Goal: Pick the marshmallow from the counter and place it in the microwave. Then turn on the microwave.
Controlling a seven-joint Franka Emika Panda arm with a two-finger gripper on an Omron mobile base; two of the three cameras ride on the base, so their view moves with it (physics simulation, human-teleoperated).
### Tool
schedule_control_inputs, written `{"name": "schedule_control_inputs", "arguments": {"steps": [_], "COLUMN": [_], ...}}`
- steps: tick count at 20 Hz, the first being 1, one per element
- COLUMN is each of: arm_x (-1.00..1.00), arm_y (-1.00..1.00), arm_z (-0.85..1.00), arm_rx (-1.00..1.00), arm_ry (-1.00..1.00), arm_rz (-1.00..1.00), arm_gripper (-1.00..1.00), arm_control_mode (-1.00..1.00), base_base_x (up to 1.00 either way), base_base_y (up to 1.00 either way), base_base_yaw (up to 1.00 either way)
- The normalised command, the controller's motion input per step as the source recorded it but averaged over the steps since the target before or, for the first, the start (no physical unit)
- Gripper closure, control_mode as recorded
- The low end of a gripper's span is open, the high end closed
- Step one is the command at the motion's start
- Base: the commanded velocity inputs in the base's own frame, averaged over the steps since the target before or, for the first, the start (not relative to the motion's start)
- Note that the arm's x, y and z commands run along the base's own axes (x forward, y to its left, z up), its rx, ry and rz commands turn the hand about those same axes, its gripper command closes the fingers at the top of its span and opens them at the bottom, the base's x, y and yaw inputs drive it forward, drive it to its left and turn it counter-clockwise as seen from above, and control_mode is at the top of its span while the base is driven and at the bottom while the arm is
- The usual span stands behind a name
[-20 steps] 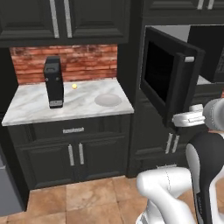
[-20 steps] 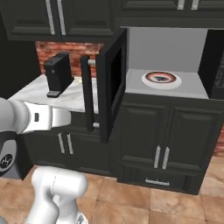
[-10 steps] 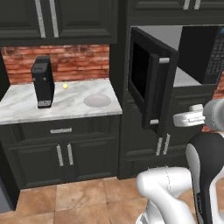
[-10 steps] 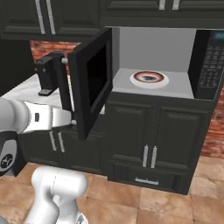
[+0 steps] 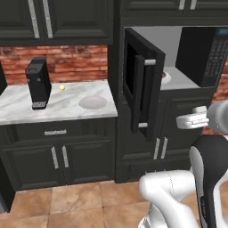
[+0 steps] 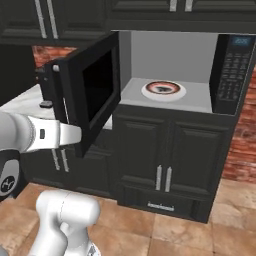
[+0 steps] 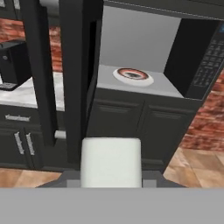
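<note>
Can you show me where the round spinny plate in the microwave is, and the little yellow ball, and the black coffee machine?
turntable (image 6: 163, 89), right base view, its dark middle.
yellow ball (image 5: 62, 87), left base view, its middle.
coffee machine (image 5: 38, 84), left base view, its front face.

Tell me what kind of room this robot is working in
A kitchen, rendered rather than real: a built-in microwave with its door open, a white marble counter in front of a brick wall, and a black coffee machine standing on it.
</note>
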Motion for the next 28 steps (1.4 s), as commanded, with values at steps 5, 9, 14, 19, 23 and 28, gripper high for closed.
{"name": "schedule_control_inputs", "arguments": {"steps": [5,9,14,19,23,28], "arm_x": [0.0,0.0,0.0,0.0,0.0,0.0], "arm_y": [0.0,0.0,0.0,0.0,0.0,0.0], "arm_z": [0.0,0.0,0.0,0.0,0.0,0.0], "arm_rx": [0.0,0.0,0.0,0.0,0.0,0.0], "arm_ry": [0.0,0.0,0.0,0.0,0.0,0.0], "arm_rz": [0.0,0.0,0.0,0.0,0.0,0.0], "arm_gripper": [1.0,1.0,1.0,1.0,1.0,1.0], "arm_control_mode": [1.0,1.0,1.0,1.0,1.0,1.0], "base_base_x": [0.07,0.1,0.1,0.11,0.21,0.23], "base_base_y": [-0.39,-0.42,-0.45,-0.45,-0.4,-0.39], "base_base_yaw": [0.1,0.11,0.11,0.11,0.12,0.12]}}
